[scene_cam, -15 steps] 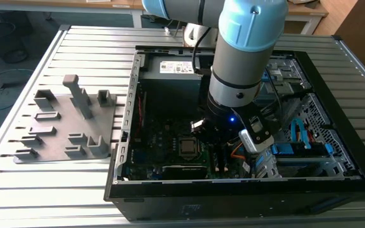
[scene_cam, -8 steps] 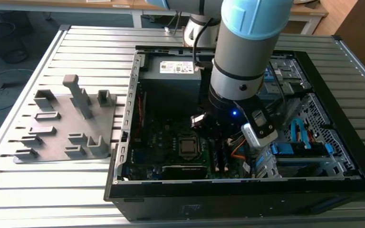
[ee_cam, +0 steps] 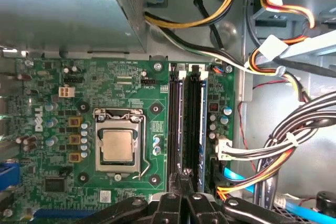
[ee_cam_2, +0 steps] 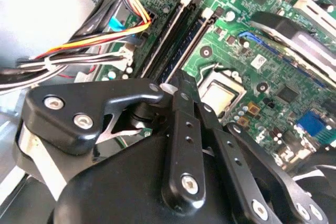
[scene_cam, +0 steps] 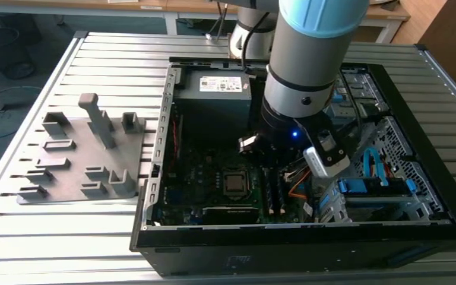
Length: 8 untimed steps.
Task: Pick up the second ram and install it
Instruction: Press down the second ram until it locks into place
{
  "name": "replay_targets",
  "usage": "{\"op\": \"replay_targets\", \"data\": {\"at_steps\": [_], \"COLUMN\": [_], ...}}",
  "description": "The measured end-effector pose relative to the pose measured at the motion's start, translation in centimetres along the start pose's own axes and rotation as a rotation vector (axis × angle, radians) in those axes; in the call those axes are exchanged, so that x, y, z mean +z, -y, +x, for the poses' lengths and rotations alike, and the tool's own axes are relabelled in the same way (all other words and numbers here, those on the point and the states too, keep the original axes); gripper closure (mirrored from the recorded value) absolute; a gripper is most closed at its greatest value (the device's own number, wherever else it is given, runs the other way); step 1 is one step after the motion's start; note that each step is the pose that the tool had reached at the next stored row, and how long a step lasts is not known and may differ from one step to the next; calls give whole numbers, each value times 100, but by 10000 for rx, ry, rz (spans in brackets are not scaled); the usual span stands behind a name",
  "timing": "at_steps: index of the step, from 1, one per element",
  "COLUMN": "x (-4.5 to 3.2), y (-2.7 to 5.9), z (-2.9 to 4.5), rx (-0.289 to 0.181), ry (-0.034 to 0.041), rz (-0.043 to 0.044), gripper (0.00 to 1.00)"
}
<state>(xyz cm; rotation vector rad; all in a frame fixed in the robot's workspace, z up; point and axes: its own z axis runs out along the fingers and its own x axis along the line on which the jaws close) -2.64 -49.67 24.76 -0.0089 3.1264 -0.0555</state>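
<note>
Jaws look closed, tips together with nothing between them, and the gripper [ee_cam: 184, 179] hangs low in the case over one end of the memory slots. A stick stands in each of the two slots. The one on the blue-edged side, nearer the cables [ee_cam: 273, 145], I take for the second ram [ee_cam: 195, 124]; the tips sit at or just above the end of the other stick, nearer the processor, though I cannot tell whether they touch it. Whether the second ram is fully seated is also unclear: the pale latch [ee_cam: 195, 69] at its far end shows, but not whether it has snapped in.

The main risk I see is uneven pressure. Force at one end alone could rock the ram, leaving the far end high and that latch unlocked. Its top edge is thin, so the tips could slide off onto the darker stick [ee_cam: 176, 124] just beside it, or down onto the board [ee_cam: 52, 93]. If the notch is off, more force would flex the board rather than seat anything. The cables lie near enough to snag the arm.
</note>
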Motion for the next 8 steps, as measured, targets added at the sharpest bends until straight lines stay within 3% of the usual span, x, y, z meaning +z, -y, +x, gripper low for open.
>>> {"op": "replay_targets", "data": {"at_steps": [8], "x": [-5], "y": [0], "z": [-1], "rx": [0], "ry": [-1], "rz": [-9], "gripper": [90]}}
